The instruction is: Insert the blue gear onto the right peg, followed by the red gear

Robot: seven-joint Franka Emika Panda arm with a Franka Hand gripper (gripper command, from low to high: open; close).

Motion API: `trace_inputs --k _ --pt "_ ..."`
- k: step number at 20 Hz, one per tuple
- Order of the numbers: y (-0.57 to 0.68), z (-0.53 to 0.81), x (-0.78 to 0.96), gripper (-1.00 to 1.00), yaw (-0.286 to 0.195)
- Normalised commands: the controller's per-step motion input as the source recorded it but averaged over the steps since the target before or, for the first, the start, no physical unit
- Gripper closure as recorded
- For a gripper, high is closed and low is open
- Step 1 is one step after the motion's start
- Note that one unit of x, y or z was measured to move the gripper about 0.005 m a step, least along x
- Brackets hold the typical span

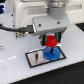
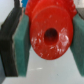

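Exterior view, left to right: white table (image 1: pixel 12 62); grey black-framed plate (image 1: pixel 35 59) lying flat on it; blue gear (image 1: pixel 50 52) seated on plate's right half, right peg hidden beneath. Directly above blue gear, red gear (image 1: pixel 51 40) clamped in gripper (image 1: pixel 51 39). Wrist view: teal pads (image 2: pixel 21 42) pressed against both sides of red gear, hub hole visible.
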Motion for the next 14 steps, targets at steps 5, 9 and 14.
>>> trace_inputs --k 5,9,14 --pt "0.16 0.0 0.41 1.0 0.0" --pt "0.02 0.07 0.29 1.0 0.0" --pt "0.0 0.5 0.47 1.0 0.0"
